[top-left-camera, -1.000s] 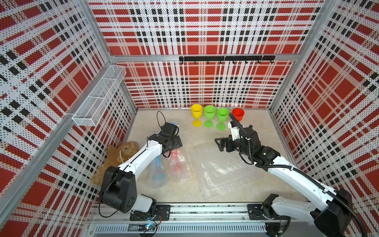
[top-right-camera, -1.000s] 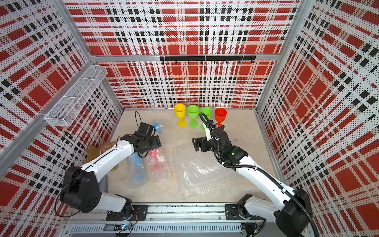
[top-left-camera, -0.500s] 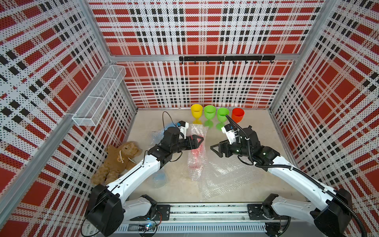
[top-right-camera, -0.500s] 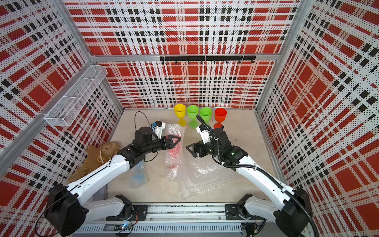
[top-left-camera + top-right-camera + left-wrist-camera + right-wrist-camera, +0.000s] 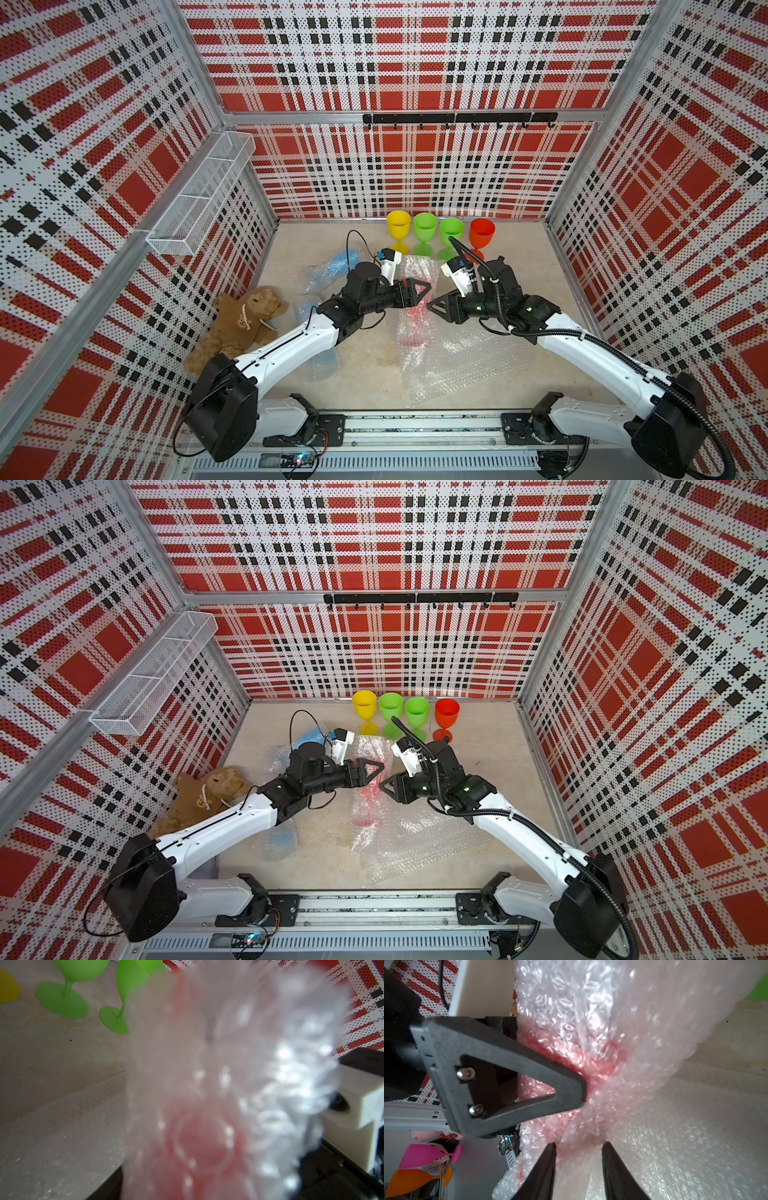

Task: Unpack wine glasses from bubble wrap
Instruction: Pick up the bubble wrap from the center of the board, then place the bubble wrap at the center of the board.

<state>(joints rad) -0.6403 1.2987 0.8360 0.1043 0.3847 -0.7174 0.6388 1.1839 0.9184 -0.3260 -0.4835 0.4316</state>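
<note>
Where a loose sheet of bubble wrap (image 5: 457, 365) lies on the near counter (image 5: 519, 257), the left fingers (image 5: 500, 1047) clamp a wrapped red glass (image 5: 413, 328) over it; the right fingers (image 5: 542, 1174) stand half apart astride its wrap, grip unclear; four bare glasses (image 5: 424, 227) stand upright behind

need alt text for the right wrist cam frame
A red goblet wrapped in bubble wrap fills the view, with the left gripper pressing one black triangular finger into it. The right gripper has its two black fingertips either side of the wrap; whether they pinch it is unclear. A flat bubble wrap sheet lies on the table behind.
</note>
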